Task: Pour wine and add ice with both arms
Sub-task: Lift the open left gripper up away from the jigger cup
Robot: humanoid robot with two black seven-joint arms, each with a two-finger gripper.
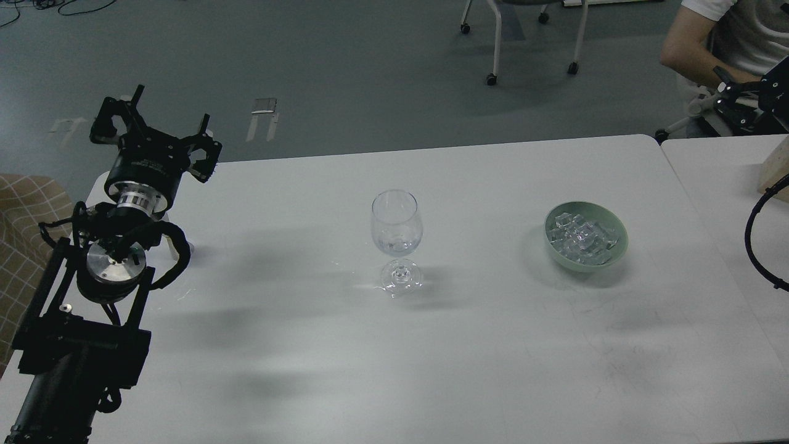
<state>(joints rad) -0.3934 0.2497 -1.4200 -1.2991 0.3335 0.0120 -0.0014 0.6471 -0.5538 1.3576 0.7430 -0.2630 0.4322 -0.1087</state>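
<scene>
A clear stemmed glass [397,229] stands upright at the table's middle. A little wine [395,247], clear and barely visible, lies in the bottom of its bowl. The ice [582,236], a heap of clear cubes, fills a pale green bowl [615,253] to the right. My left gripper [155,125] is raised over the table's far left corner, open, with nothing between its fingers, well left of the glass. My right gripper [733,102] shows small and dark at the upper right edge, beyond the table. I cannot make out its fingers.
A small metal cup [186,248] peeks out from behind my left arm on the white table [431,357]. A second table [715,179] adjoins on the right, with a black cable [753,246] looping over it. A seated person [733,37] and chair legs [493,43] are beyond the far edge.
</scene>
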